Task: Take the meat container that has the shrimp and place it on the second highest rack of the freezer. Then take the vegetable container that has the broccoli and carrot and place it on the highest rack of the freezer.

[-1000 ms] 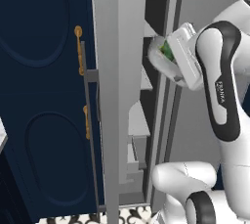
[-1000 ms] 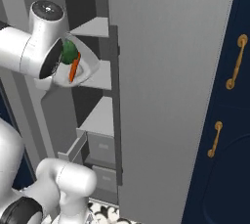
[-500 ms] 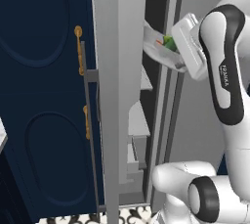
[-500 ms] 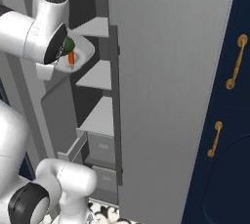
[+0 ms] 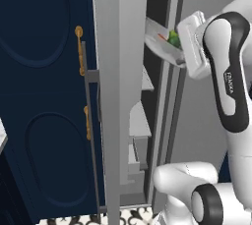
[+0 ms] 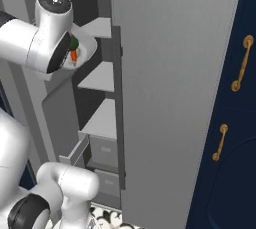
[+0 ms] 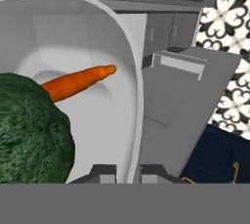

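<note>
Honestly the freezer (image 6: 165,88) is the big factor here: tall grey box, door swung open, stacked pale shelves running down inside. From the right base view the highest rack (image 6: 100,26) sits just behind the dish and the second highest rack (image 6: 100,75) is one step below it, and there's plenty of headroom above the highest one to play with.

The white dish (image 7: 97,71) is up in the air at top-shelf height, right at the freezer opening, tilted a bit in the left base view. I can't tell if its far edge is touching the shelf yet. If it goes in too low, I'd guess the rim clips the shelf's front edge and the whole thing gets shoved back or tips.

The gripper (image 7: 128,171) is clamped on the dish's rim, one finger either side of the wall. That's a thin edge grip with all the weight hanging off one side, so a bump could make the dish pivot in the jaws.

Smallest worry: the broccoli (image 7: 29,130) sits right by the pinch, the carrot (image 7: 78,82) lies loose toward the middle. More tilt and I reckon the carrot rolls out first.
</note>
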You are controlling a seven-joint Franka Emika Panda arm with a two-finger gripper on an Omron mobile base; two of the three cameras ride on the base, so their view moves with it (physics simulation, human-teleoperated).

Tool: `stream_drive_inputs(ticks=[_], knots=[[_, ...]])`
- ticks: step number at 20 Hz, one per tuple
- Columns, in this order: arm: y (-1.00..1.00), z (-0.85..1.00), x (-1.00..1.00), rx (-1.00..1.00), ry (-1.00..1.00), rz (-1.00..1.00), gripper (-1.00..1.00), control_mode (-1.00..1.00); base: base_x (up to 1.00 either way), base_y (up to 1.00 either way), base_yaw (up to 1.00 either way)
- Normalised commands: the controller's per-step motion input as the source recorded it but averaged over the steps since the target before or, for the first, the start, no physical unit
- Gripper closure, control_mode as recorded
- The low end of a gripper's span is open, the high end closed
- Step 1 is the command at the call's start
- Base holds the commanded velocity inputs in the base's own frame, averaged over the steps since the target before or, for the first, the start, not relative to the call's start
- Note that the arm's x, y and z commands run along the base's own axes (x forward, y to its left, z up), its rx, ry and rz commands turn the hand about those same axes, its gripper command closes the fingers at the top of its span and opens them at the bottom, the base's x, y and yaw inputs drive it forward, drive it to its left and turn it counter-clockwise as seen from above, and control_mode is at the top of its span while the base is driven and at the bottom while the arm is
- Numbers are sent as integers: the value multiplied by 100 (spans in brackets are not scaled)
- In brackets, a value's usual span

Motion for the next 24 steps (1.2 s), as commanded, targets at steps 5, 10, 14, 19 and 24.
stream_drive_inputs(ticks=[5, 10, 14, 19, 24], knots=[[0, 0, 39, 22, -3, -7, 100, -100, 0, 0, 0], [0, 0, 52, 18, -2, -8, 100, -100, 0, 0, 0], [8, 18, 22, 19, -2, -1, 100, -100, 0, 0, 0], [6, 39, 1, 24, 0, 0, 100, -100, 0, 0, 0], [18, 5, 45, 14, 1, 0, 100, -100, 0, 0, 0]])
